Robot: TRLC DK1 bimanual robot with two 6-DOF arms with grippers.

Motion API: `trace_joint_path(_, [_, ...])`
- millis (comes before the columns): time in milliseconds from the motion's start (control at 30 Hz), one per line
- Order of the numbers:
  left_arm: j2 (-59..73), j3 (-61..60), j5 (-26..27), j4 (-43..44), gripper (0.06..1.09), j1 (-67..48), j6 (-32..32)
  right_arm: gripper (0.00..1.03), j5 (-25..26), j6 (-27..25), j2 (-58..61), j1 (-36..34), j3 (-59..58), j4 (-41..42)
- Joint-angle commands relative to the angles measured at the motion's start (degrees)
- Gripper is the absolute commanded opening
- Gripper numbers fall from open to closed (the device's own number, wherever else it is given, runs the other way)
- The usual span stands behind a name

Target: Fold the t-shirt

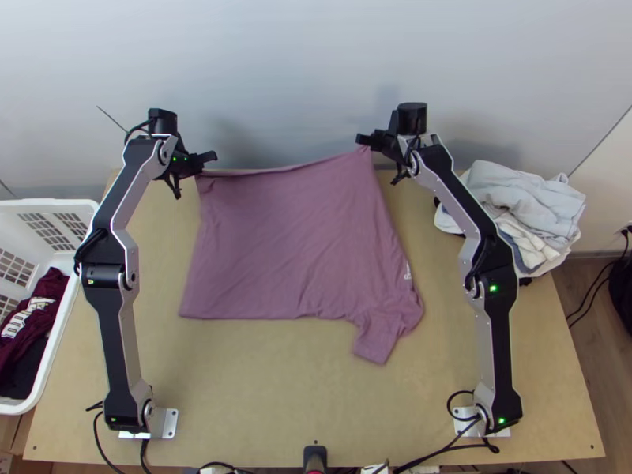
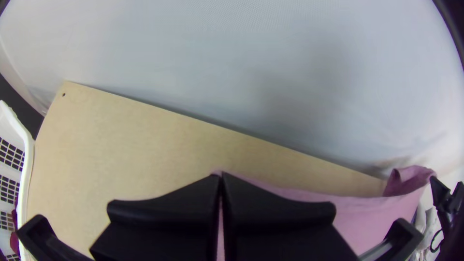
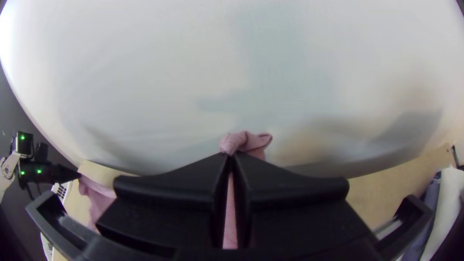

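At the far left corner of the mauve, soft-cloth t-shirt [image 1: 284, 237], the black left claw [image 1: 205, 159] pinches its edge; at its far right corner the black right claw [image 1: 363, 141] is clamped on another bit. Between them the far edge hangs raised; the rest lies spread on the light wooden worktop [image 1: 276, 395], a sleeve [image 1: 379, 340] jutting from its near right. This looks like a fold being set up: next, both claws should carry that edge level over the nearer half. Right of the shirt, a heap of pale garments [image 1: 525, 205] crowds the right arm; left, a white plastic basket [image 1: 49, 207] limits sideways room.
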Motion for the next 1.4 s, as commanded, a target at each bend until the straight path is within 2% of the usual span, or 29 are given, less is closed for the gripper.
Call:
trace_joint_path(0, [-0.71, -0.14, 0.01, -0.4, 0.1, 0.16, 0.22, 0.03, 0.95, -0.96, -0.26, 0.15, -1.31, 0.65])
trace_joint_path(133, [-1.59, -1.02, 0.01, -0.84, 0.1, 0.16, 0.13, 0.03, 0.86, -0.87, -1.14, 1.2, -2.89, 0.56])
trace_joint_path(367, [-3.44, -3.04, 0.01, -1.63, 0.1, 0.25, 0.22, 0.03, -0.02, -0.7, -5.63, 6.83, -7.11, -4.8])
trace_joint_path(833, [-7.04, -3.83, 0.28, -5.33, 0.1, -0.63, 0.04, 0.03, -0.64, 1.59, -21.62, 20.19, -31.36, -5.07])
trace_joint_path(1167, [-12.84, -3.83, 0.89, -8.4, 0.1, -3.18, -1.37, 0.03, -0.9, 0.1, -30.15, 28.36, -53.07, -1.29])
trace_joint_path(1300, [-13.72, -3.92, 0.89, -9.72, 0.1, -3.35, -1.37, 0.03, -0.9, -0.61, -31.47, 30.56, -58.08, 0.74])
trace_joint_path(1333, [-13.9, -4.27, 0.89, -9.81, 0.1, -3.35, -1.37, 0.1, -0.99, -0.52, -31.73, 30.56, -58.79, 1.0])
trace_joint_path(1367, [-14.16, -4.54, 0.89, -9.9, 0.1, -3.35, -1.37, 0.22, -0.99, -0.34, -32.17, 30.56, -59.05, 1.0])
